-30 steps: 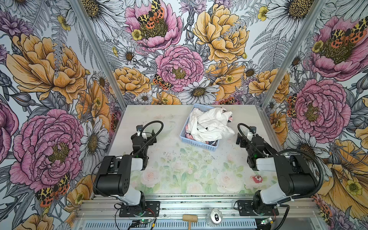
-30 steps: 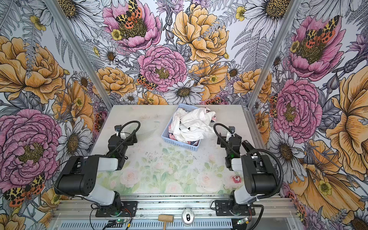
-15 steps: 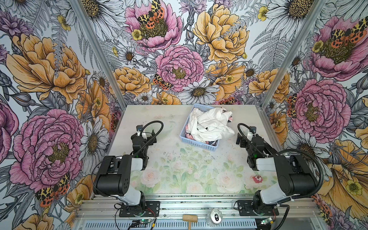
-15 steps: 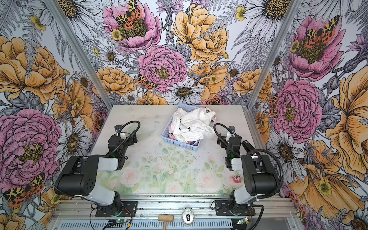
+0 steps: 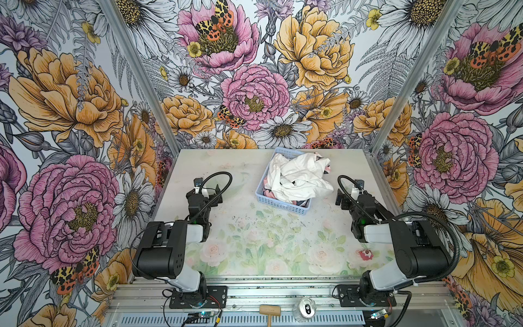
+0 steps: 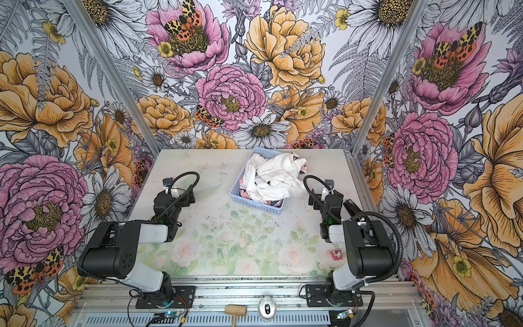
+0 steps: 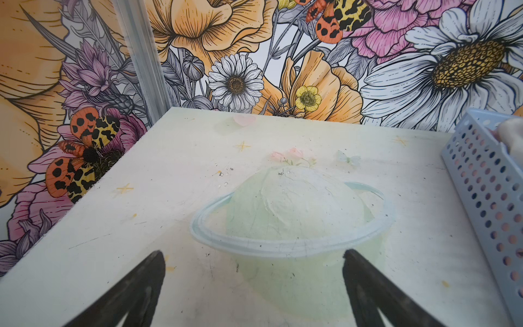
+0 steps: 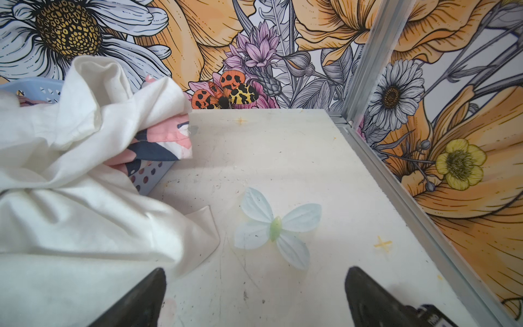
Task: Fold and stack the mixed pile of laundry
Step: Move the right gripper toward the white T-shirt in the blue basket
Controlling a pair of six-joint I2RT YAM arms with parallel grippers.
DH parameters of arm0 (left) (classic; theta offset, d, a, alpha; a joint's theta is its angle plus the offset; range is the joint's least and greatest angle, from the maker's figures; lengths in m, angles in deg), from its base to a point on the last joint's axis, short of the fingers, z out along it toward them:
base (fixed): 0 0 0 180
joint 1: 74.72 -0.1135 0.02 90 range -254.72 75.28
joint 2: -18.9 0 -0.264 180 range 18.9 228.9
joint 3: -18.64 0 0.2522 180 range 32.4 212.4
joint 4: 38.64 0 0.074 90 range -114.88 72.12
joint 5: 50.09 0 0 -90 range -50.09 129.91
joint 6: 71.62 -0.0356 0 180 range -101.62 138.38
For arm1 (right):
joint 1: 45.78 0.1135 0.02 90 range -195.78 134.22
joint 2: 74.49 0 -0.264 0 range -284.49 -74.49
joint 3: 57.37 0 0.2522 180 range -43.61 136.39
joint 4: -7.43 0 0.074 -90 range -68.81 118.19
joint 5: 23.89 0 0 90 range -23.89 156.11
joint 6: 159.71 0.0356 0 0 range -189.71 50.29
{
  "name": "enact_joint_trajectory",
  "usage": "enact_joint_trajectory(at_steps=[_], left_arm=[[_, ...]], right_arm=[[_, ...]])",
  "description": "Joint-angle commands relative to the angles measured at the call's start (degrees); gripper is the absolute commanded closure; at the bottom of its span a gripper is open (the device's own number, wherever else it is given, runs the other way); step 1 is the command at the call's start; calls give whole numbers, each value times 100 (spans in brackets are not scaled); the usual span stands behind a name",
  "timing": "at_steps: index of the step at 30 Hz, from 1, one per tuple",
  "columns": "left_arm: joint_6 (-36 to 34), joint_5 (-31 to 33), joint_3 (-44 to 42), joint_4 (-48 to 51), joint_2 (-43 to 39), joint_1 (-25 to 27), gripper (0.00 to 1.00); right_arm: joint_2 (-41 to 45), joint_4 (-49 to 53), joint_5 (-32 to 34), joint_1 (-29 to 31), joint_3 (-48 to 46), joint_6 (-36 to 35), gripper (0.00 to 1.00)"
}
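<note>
Mixed laundry pile [image 5: 297,178] is lying crumpled in a light blue perforated basket [image 5: 283,204] at the far middle of the table [image 5: 254,226], and both top views are showing it heaped above the rim.

Nearest the camera, a wooden mallet [image 5: 270,311] and a can [image 5: 306,307] are resting on the metal rail [image 5: 283,291] in front of the table, between the two arm bases.

Farther in, the left gripper [image 5: 204,192] is hovering low over the left side of the table, well apart from the basket. In the left wrist view the left gripper [image 7: 253,253] is standing released, jaws spread wide, framing only a faded ringed planet [image 7: 294,215] printed on the tabletop.

Across the table, the right gripper [image 5: 349,195] is sitting just beside the basket's right side. In the right wrist view the right gripper [image 8: 254,269] is likewise gaping, with bare table and a printed butterfly [image 8: 274,226] lying beyond it.

Past that, the white T-shirt [image 8: 85,212] is spilling over the basket's side onto the table, its edge lying just beside one finger [image 8: 135,297]; whether they are touching cannot be told. The pink garment [image 8: 167,136], printed with navy and white shapes, is peeking out from under the white cloth and hanging over the basket's far corner.

Behind everything, a floral wall [image 5: 254,93] is closing off the table's far edge.
</note>
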Motion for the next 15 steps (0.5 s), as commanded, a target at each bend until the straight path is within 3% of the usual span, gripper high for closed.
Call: enact_joint_trajectory(at_steps=[1, 7, 10, 15], left_arm=[[-52, 57, -84, -234, 24, -12, 1], [-69, 9, -84, -147, -96, -10, 1], [-81, 70, 81, 608, -632, 18, 1], [129, 160, 563, 2327, -1417, 158, 1]], right_arm=[[-9, -27, -78, -50, 144, 26, 0], [153, 323, 107, -17, 260, 51, 0], [834, 1879, 339, 84, 785, 75, 0], [1675, 4673, 433, 542, 1837, 901, 0]])
